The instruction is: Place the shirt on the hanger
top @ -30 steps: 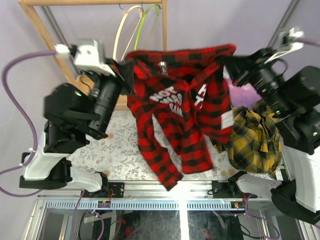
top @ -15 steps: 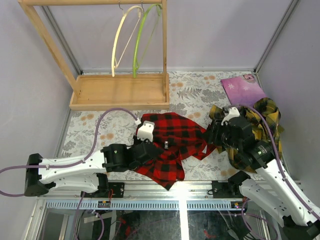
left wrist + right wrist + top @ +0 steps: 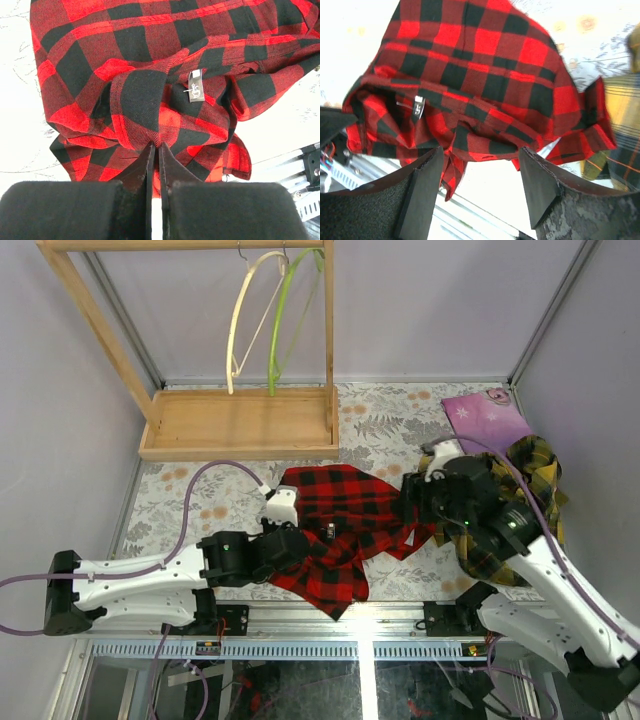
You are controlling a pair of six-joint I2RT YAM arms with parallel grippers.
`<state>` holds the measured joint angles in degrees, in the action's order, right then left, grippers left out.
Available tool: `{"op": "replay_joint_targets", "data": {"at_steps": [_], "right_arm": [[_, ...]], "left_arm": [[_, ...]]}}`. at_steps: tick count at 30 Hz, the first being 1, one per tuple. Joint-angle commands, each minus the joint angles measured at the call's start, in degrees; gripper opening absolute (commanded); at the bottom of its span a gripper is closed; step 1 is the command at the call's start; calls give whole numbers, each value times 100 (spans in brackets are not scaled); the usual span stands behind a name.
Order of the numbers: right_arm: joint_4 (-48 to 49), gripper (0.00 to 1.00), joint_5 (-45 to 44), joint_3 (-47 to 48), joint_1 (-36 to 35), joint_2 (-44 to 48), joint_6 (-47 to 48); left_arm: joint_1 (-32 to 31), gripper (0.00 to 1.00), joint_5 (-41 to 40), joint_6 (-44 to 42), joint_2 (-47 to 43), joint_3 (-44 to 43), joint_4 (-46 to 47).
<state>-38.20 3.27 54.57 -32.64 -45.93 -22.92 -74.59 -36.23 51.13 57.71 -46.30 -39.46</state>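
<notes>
Near the front edge of the table (image 3: 190, 502), the shirt (image 3: 340, 520) lies in a crumpled heap on the patterned cloth, its red-and-black checks bunched into folds, with one corner reaching the table's near rim; a small white label (image 3: 196, 86) shows at the collar. At its left side sits the left gripper (image 3: 155, 147), fingers pressed together with only a sliver between them and tips at a raised fold of the shirt; whether any cloth is caught between them cannot be told. Over the shirt's right side hangs the right gripper (image 3: 480, 152), its fingers spread wide and grasping nothing, the fabric lying below them. Just right of that arm a yellow shirt (image 3: 530, 480) is heaped by the wall, touching the red one's edge in the right wrist view; a purple sheet (image 3: 485, 418) lies behind it. At the far left of the table stands a wooden rack (image 3: 240, 435); from its top rail the hanger (image 3: 245, 320) dangles by its hook, bare, with a green hanger (image 3: 283, 315) just beside it, both well apart from the shirt.
</notes>
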Motion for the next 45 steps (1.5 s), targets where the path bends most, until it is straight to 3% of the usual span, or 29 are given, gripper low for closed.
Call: {"op": "replay_joint_targets", "data": {"at_steps": [1,3,8,18,21,26,33,34,39,42,45], "right_arm": [[423,68,-221,27,-918,-609,504],[649,68,-285,-15,-1232,-950,750],[1460,68,208,-228,-1246,-1639,1498],[1447,70,1078,320,-1039,-3479,2582],[1335,68,1433,397,-874,-3688,2728],[1333,65,1251,168,-689,-3654,2767],[1357,77,885,308,-524,-3575,2754],[1314,77,977,376,-524,-3663,2776],[1046,75,1496,477,-524,-4155,2969],[1099,70,1549,352,-524,-4132,2885],[1155,67,1520,259,-524,-3931,2797]], "left_arm": [[139,0,-227,401,1,-72,102],[260,0,-212,536,-22,-55,-9],[517,0,-40,652,-273,139,-64],[580,0,-26,963,-766,454,-510],[593,0,-122,1219,-903,529,-776],[608,0,-104,1478,-1122,714,-873],[621,0,85,1393,-990,814,-697],[616,5,108,1345,-897,778,-677],[615,55,140,1066,-615,461,-696],[665,64,130,969,-415,286,-834],[720,65,142,894,-124,156,-965]]}}
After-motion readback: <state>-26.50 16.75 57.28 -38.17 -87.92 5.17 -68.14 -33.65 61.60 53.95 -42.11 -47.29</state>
